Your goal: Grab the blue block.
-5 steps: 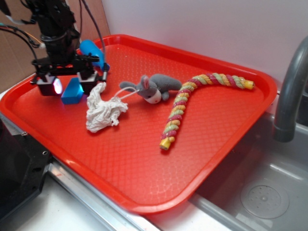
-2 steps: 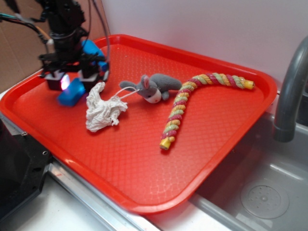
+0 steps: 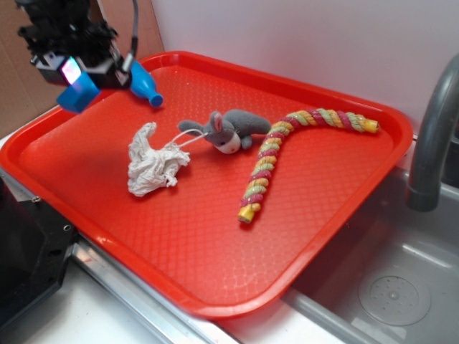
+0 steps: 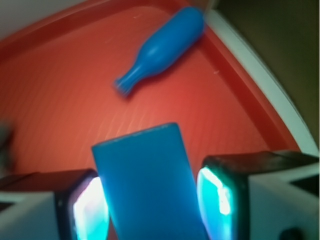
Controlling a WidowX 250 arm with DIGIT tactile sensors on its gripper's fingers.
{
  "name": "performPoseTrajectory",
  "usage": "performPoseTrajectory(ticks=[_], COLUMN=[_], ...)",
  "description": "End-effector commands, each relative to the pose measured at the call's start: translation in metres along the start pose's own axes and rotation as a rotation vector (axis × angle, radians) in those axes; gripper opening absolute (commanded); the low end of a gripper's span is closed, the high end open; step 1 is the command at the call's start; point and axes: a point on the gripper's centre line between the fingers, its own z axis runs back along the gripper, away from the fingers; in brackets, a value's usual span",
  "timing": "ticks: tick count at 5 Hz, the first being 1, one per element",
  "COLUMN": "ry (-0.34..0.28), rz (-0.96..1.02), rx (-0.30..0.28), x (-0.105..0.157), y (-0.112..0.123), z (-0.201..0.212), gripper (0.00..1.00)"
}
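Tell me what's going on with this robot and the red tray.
The gripper is shut on the blue block and holds it in the air above the tray's back left corner. Lying on the tray are a blue toy bottle, a crumpled tissue, a grey plush toy and a twisted rope.

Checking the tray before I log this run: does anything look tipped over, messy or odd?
Only small things. The blue bottle toy lies on its side near the tray's back-left rim, and a crumpled white tissue sits loose beside the plush toy. The blue block is held off the tray in the gripper.
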Motion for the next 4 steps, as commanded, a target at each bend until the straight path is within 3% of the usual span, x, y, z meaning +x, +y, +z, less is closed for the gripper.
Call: performPoseTrajectory(ticks=[1, 2, 3, 4], ry=[0.027, 0.104, 0.191, 0.182], rz=[-0.233, -0.22, -0.192, -0.201], rx=[-0.037, -0.072, -0.065, -0.038], x=[0.037, 0.046, 0.044, 0.037], y=[-0.039, -0.054, -0.064, -0.067], z=[0.072, 0.085, 0.095, 0.102], gripper=[0.0, 0.0, 0.0, 0.0])
